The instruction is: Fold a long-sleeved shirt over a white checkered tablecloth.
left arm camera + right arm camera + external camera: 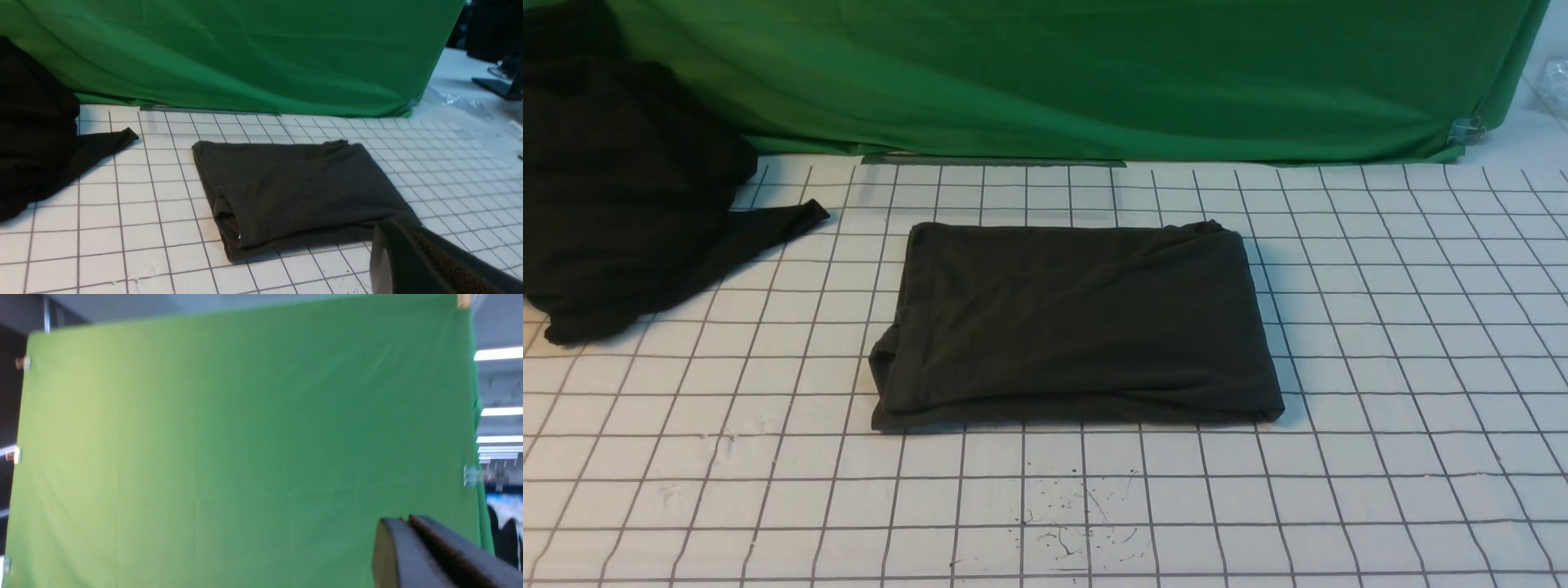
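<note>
The long-sleeved shirt [1074, 318] lies folded into a charcoal rectangle in the middle of the white checkered tablecloth [1380, 367]. The left wrist view also shows the shirt [294, 192] on the tablecloth [143, 228]. Neither arm shows in the front view. My left gripper [398, 228] is shut and empty, raised high, well away from the shirt. Shut and empty too, my right gripper [406, 520] is raised and points at the green cloth [245, 457]; neither shirt nor tablecloth shows in its view.
A blacker plain garment [621, 196] lies heaped at the far left, one corner reaching onto the tablecloth. The green cloth [1094, 82] hangs along the back edge. Dark scuff marks [1078, 531] spot the tablecloth near the front.
</note>
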Robot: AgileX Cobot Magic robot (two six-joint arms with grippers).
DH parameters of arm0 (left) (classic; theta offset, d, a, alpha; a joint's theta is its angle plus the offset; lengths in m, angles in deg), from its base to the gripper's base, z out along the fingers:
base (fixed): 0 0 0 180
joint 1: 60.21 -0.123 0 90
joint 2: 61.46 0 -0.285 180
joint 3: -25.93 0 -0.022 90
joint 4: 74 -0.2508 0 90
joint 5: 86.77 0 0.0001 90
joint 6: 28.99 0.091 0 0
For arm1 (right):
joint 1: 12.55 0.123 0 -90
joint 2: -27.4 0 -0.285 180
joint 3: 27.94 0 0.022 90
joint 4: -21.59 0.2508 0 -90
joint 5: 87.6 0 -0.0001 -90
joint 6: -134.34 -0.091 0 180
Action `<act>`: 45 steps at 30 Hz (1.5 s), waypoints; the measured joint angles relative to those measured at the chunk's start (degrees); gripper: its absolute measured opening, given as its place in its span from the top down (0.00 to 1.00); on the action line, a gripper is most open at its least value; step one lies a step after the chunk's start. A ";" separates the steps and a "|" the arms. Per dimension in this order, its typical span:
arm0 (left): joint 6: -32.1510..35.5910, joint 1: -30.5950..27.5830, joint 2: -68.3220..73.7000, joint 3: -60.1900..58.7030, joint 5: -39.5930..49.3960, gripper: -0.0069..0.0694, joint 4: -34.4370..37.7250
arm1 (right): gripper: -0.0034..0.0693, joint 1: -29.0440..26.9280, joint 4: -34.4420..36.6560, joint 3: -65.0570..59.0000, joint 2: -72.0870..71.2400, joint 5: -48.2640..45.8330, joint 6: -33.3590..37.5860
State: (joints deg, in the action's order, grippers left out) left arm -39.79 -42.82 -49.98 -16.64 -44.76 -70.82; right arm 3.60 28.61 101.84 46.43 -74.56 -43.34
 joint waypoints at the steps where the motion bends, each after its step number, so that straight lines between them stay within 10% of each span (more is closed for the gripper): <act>1: -0.07 0.00 -0.18 -0.23 -0.44 0.91 0.00 | 0.92 0.00 0.00 -0.07 -0.08 0.20 0.01; 27: 2.39 -0.17 -1.52 -5.03 -10.78 0.91 -3.18 | 0.85 0.00 0.00 -0.06 -0.37 -1.83 0.01; 39: 8.56 -19.30 -3.62 -31.50 -31.86 0.91 0.64 | 0.81 0.00 0.00 -0.10 -0.37 -2.24 0.01; 45: 8.29 -18.95 -3.62 -35.02 -29.11 0.91 0.29 | 0.79 0.00 0.00 -0.10 -0.37 -2.65 0.01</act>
State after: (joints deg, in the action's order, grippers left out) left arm -31.50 -61.77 -53.60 -51.66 -73.87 -70.53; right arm 3.60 28.61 101.74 46.06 -77.21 -43.33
